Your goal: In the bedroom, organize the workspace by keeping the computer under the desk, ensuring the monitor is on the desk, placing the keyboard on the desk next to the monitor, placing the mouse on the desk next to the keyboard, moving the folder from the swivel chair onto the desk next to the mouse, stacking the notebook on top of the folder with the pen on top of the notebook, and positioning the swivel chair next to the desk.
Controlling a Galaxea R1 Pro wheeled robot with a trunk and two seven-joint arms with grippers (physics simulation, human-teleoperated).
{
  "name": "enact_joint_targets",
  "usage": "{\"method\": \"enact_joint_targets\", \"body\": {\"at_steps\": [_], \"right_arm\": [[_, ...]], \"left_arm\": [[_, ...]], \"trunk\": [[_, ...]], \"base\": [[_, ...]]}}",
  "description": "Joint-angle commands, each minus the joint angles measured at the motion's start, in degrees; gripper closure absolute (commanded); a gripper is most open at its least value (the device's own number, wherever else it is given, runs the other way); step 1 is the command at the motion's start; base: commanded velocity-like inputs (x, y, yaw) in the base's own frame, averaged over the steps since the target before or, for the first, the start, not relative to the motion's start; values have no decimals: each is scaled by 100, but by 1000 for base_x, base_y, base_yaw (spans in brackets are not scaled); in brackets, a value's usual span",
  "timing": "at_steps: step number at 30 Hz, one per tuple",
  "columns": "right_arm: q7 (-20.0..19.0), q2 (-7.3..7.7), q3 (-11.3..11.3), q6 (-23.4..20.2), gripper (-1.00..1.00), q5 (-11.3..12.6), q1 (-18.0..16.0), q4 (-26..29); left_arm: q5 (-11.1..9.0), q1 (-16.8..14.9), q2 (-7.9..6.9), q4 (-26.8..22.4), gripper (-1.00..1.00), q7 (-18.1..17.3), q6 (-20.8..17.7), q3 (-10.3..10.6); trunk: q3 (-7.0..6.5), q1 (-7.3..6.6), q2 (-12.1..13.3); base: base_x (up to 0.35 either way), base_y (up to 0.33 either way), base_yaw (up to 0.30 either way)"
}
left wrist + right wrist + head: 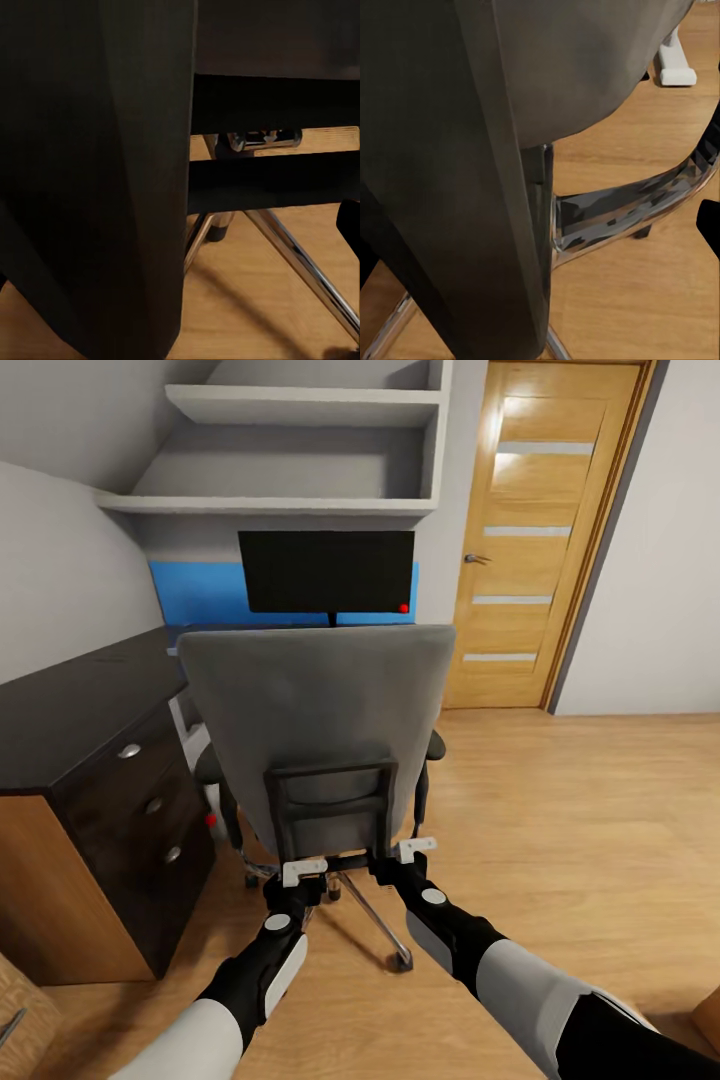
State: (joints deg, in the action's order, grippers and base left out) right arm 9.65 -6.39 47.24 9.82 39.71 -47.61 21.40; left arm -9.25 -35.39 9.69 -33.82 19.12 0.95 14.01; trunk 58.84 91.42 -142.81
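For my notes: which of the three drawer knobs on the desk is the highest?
The knob nearest the desk top; the other two knobs sit lower.

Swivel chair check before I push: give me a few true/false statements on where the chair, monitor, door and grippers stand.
1. The swivel chair shows its back to the robot. True.
2. The monitor stands on the floor. False: it stands on the desk, beyond the chair.
3. The door is wide open. False: it is shut.
4. The left gripper and right gripper are both low behind the chair's backrest. True.
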Motion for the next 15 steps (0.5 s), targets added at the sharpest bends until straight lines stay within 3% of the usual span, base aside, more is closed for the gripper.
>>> {"method": "enact_joint_targets", "body": {"at_steps": [1,15], "right_arm": [[63,6,-4,37,-100,46,-10,-4],[63,6,-4,37,-100,46,-8,-4]], "left_arm": [[-60,-3,-10,-2,-100,48,11,14],[-60,-3,-28,83,-100,56,6,13]], "trunk": [[5,2,-2],[5,2,-2]], "base": [[323,0,0],[323,0,0]]}}
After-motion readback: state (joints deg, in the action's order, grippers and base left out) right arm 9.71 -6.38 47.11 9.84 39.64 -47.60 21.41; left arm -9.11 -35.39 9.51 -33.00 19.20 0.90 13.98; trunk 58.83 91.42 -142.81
